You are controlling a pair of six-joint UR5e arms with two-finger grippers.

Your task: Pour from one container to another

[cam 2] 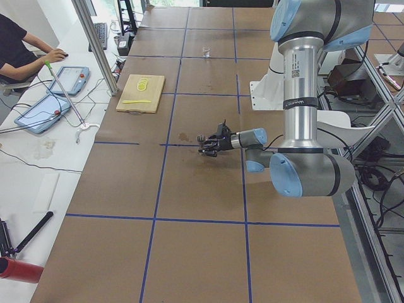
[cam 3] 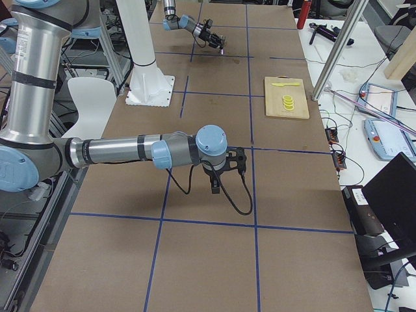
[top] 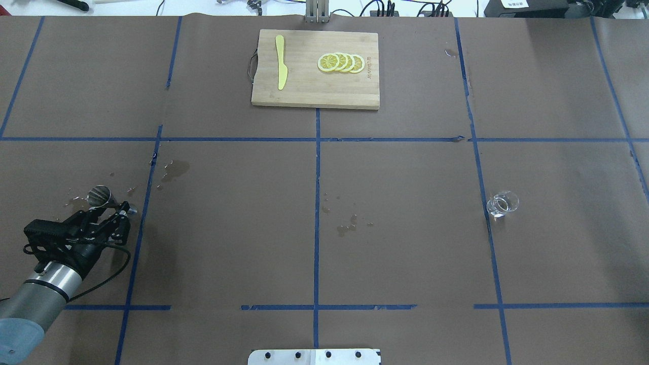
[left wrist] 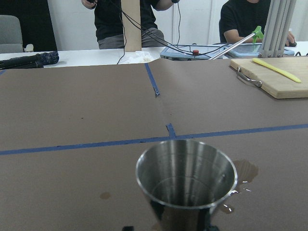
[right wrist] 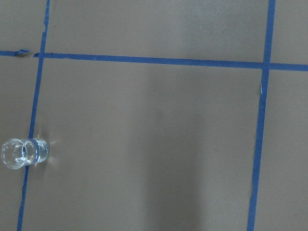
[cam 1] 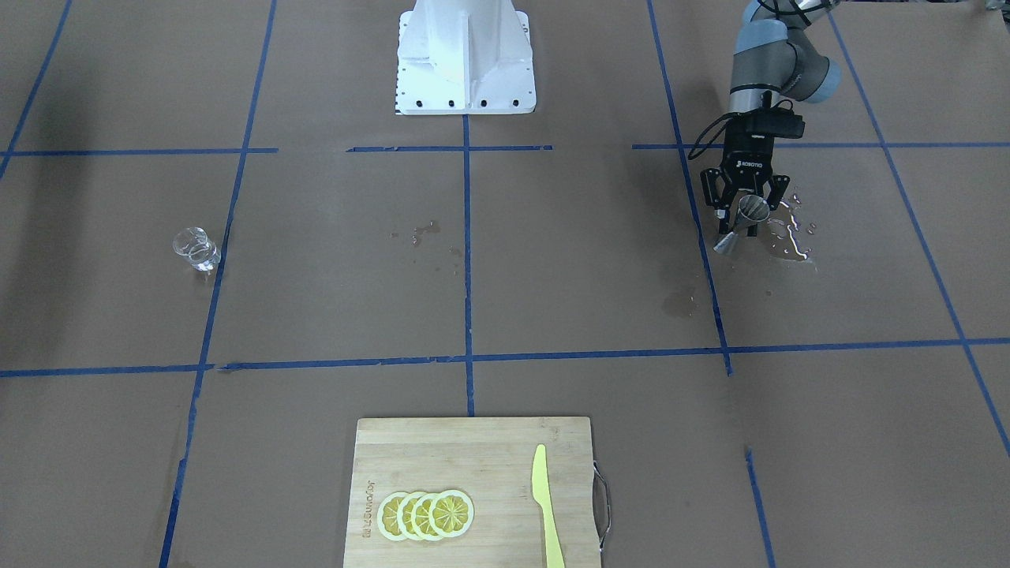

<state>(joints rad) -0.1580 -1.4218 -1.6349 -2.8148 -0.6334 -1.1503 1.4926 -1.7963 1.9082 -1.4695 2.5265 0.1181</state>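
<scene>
The steel hourglass jigger [cam 1: 747, 214] is upright on the table at the robot's left side, and my left gripper [cam 1: 738, 230] is closing on its narrow waist. The left wrist view shows the jigger's open cup [left wrist: 186, 175] close up, with no liquid visible inside. The overhead view has the jigger [top: 100, 195] ahead of the left gripper [top: 121, 210]. Far across the table, the small clear glass beaker [cam 1: 196, 248] [top: 502, 204] sits alone on a blue tape line. In the right wrist view the beaker [right wrist: 24, 153] is at the left edge. My right gripper [cam 3: 218, 177] is wide open.
A puddle of water [cam 1: 793, 237] lies beside the jigger, and smaller wet spots [top: 347, 225] mark the table's middle. A wooden cutting board [top: 314, 94] at the far edge carries lemon slices [top: 340, 62] and a yellow knife [top: 281, 68]. People sit beyond the table.
</scene>
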